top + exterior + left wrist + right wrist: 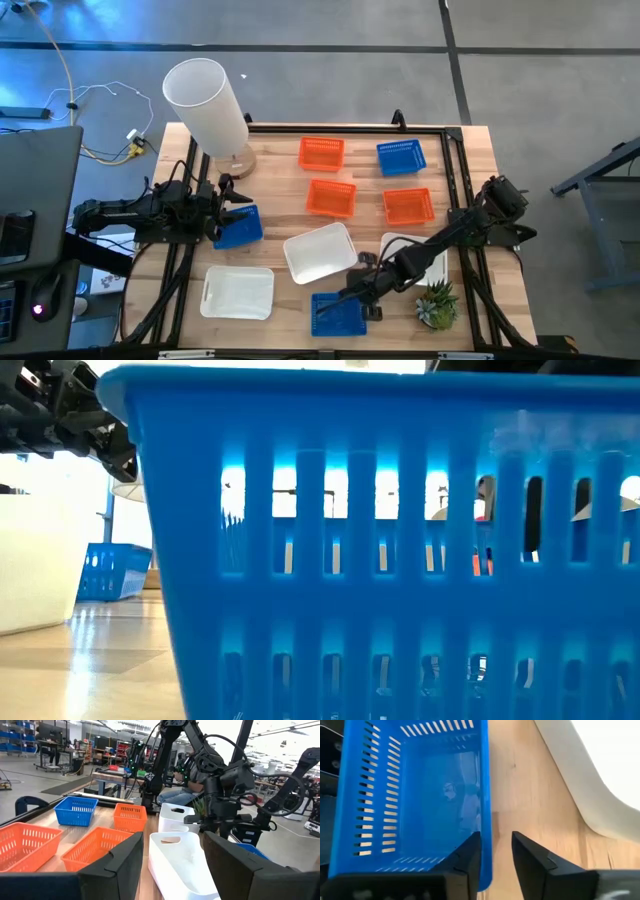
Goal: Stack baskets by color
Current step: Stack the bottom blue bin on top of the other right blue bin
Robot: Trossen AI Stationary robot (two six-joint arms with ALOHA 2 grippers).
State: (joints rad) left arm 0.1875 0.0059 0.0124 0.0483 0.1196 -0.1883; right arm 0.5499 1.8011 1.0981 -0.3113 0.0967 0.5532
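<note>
Blue slotted plastic basket (pixel 336 313), rectangular with a rolled rim, stands at the near edge of the wooden tabletop (pixel 470 160), beside the small potted green plant (pixel 437 303). The right gripper (pixel 496 851) straddles one side wall of this basket: one finger inside, one outside, jaws partly drawn in but not yet pressing the wall. For a sound grip, seat the fingers well down the wall before closing, since thin slotted plastic probably flexes. A lift should be straight up to clear the neighbouring smooth white plastic basket (pixel 320 252). The left gripper (pixel 228 204) waits at the left edge with jaws spread, beside a second blue basket (pixel 240 228). Three orange mesh baskets (pixel 331 197) and a third blue basket (pixel 401 156) lie unstacked toward the far side.
</note>
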